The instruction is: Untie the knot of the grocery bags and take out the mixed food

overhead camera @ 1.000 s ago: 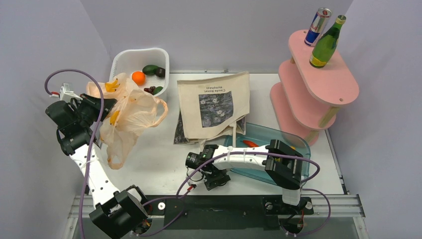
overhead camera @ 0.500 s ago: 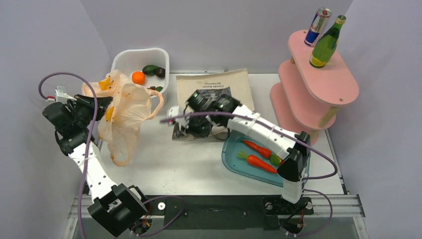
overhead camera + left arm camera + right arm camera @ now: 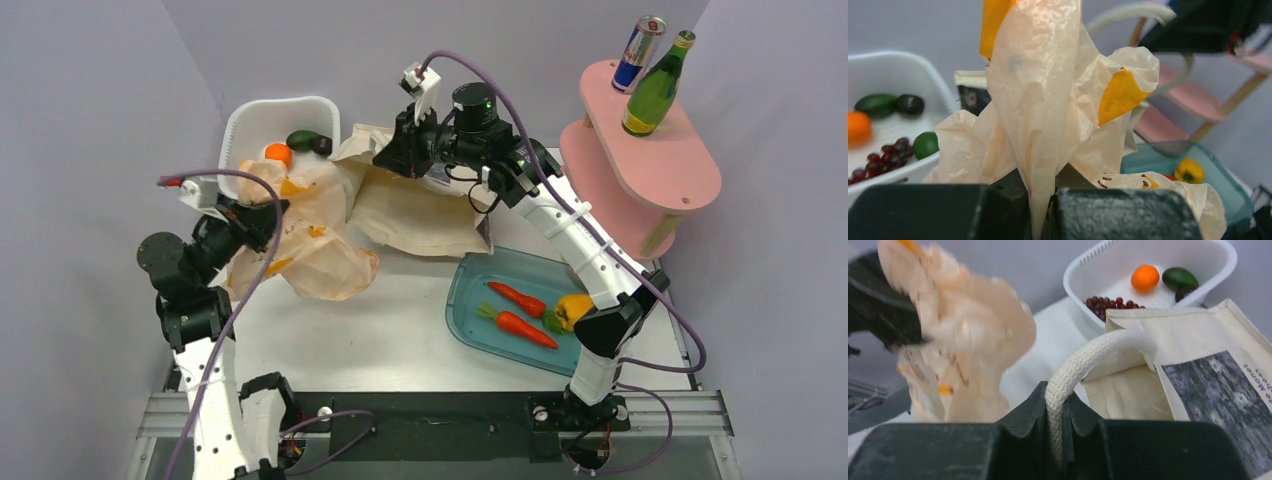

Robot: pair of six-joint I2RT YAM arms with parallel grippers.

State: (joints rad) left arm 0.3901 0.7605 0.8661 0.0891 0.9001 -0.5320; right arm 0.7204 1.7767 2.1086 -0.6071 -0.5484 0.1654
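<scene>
The peach-orange plastic bag [image 3: 310, 235] hangs crumpled from my left gripper [image 3: 262, 215], which is shut on a pinch of its film [image 3: 1043, 200]. No knot can be made out in the folds. My right gripper [image 3: 388, 155] is shut on the cream rope handle [image 3: 1083, 360] of the canvas tote [image 3: 425, 210] and holds that edge up at the back. Two carrots [image 3: 520, 325] lie in the teal tray [image 3: 455, 300]. An avocado [image 3: 302, 138] sits in the white basket [image 3: 235, 120]. The can [image 3: 638, 52] and green bottle [image 3: 655, 85] stand on the pink shelf [image 3: 640, 170].
A yellow bell pepper [image 3: 575, 308] lies in the tray beside the carrots. The basket also holds an orange fruit [image 3: 278, 153], grapes [image 3: 1108, 304] and dark fruit. The pink tiered shelf fills the back right. Grey walls close in on three sides.
My right arm swung from the table's front to the tote, shut on its rope handle and lifted it toward the back. My left arm carried the plastic bag higher and to the right.
</scene>
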